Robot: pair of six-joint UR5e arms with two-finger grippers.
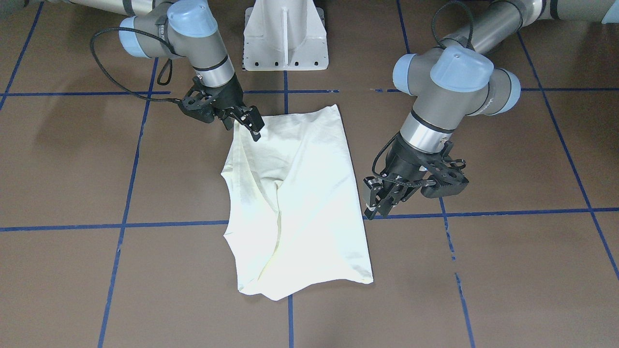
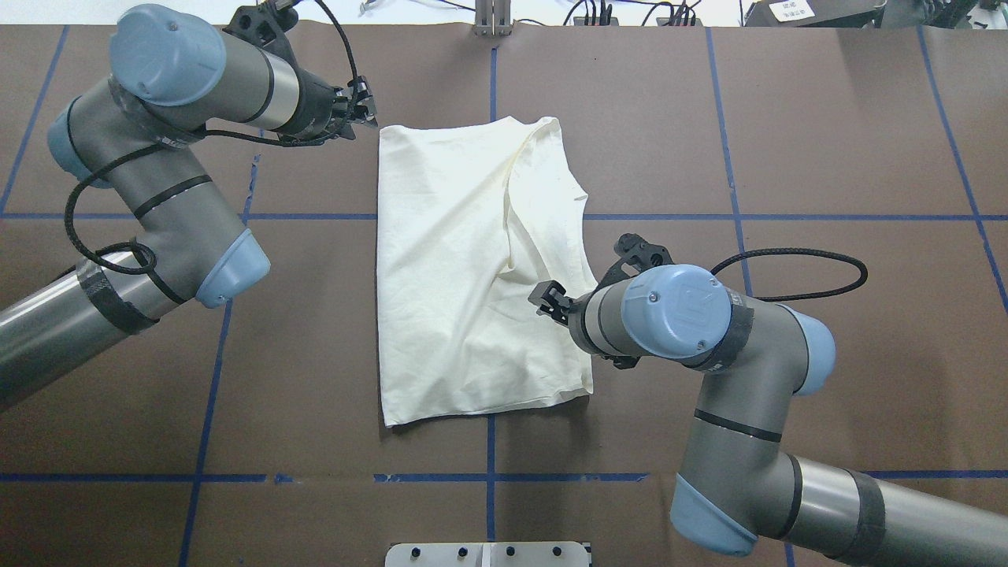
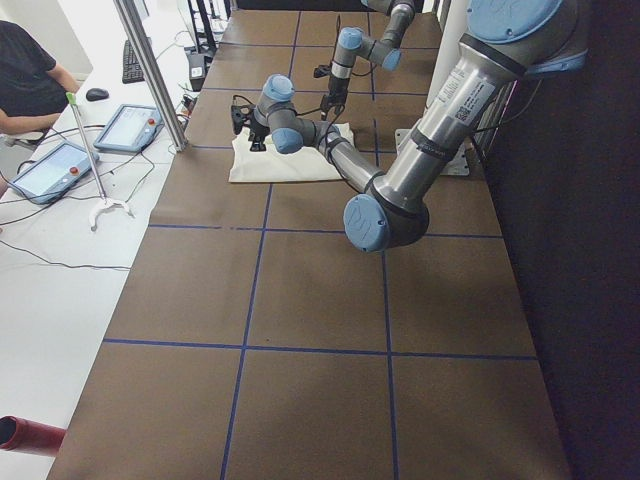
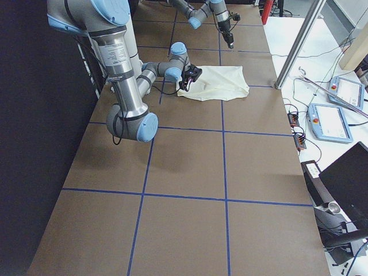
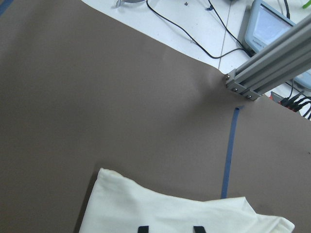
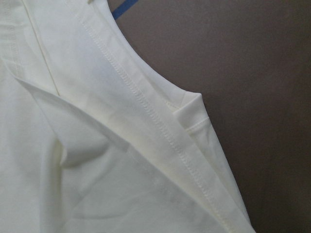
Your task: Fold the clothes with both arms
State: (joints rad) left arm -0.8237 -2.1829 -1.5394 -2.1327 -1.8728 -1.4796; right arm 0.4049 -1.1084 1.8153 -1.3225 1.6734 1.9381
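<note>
The shirt (image 1: 309,193) lies half-folded on the surface (image 1: 508,270), so my left pincer (image 1: 377,209) hovers parted and empty beside its edge, ready to fold, while my right pincer (image 1: 251,126) meets the opposite edge; it is open and grips nothing.

front-facing view taken from operators' side, steeply down; white pedestal base (image 1: 285,36) seen at top. overhead view taken from behind robot, looking forward. same shirt (image 1: 300,193) and brown table (image 1: 72,159) covered by both, mirrored. side views set at table's left and right ends, far back, shirt shown small. wrist views held near: left aimed past shirt's far edge, right filled by cloth.
</note>
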